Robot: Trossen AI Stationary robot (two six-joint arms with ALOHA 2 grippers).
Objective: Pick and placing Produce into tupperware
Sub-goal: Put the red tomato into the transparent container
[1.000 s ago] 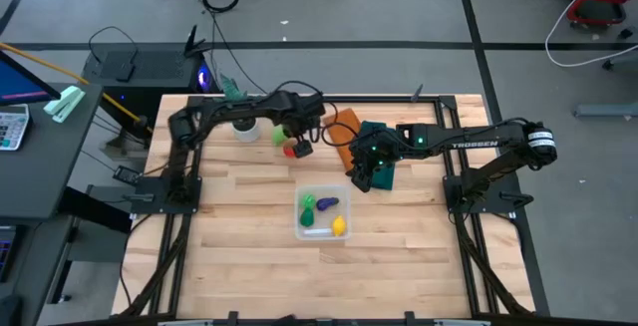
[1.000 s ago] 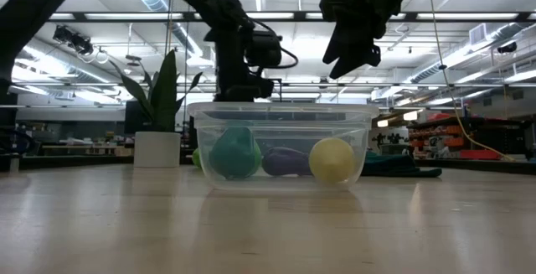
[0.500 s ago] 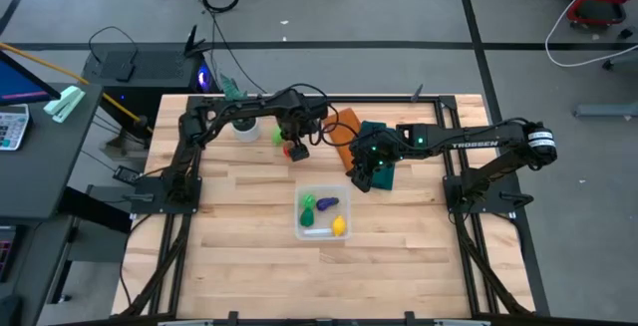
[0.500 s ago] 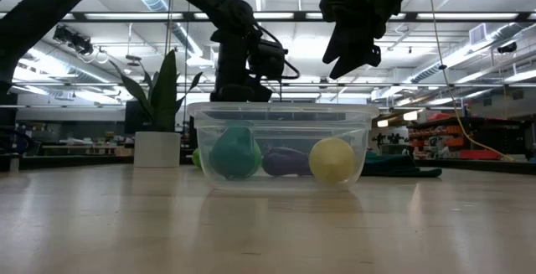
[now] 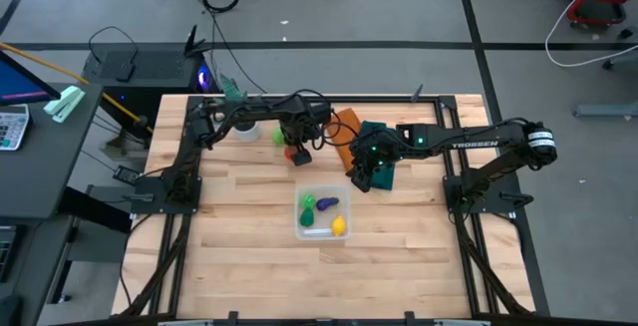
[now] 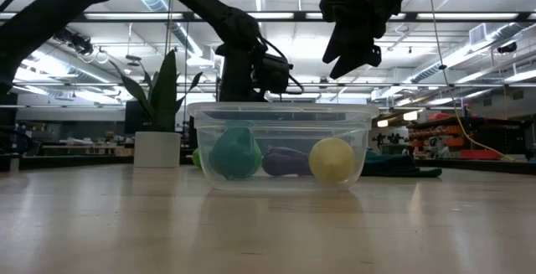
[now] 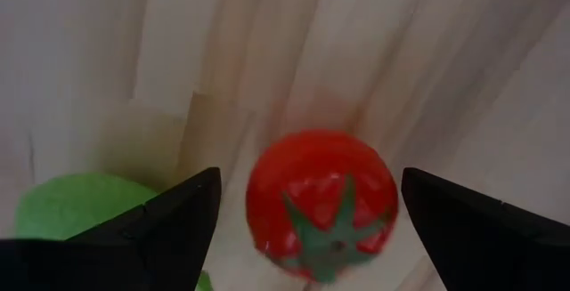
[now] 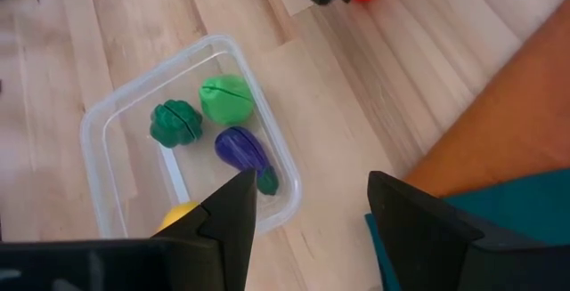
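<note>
A red toy tomato (image 7: 321, 202) with a green stalk star lies on the wooden table, also showing in the high view (image 5: 289, 152). My left gripper (image 7: 307, 229) is open and points down over it, one finger on each side with a gap to the tomato. A light green piece (image 7: 71, 206) lies just beside it. The clear tupperware (image 5: 298, 216) stands nearer the table's near edge and holds a dark green piece (image 8: 176, 122), a light green one (image 8: 224, 98), a purple one (image 8: 240, 149) and a yellow one (image 5: 339, 226). My right gripper (image 8: 312, 211) hangs open above the table beside the cloths.
An orange folded cloth (image 5: 344, 127) and a dark green folded cloth (image 5: 384, 166) lie to the right of the tomato, under my right arm. A potted plant in a white pot (image 6: 157, 148) stands near the far left. Bare wood lies around the tupperware.
My left arm has come down a little, bringing its open gripper over the red tomato. The tomato and the tupperware have stayed in place.
</note>
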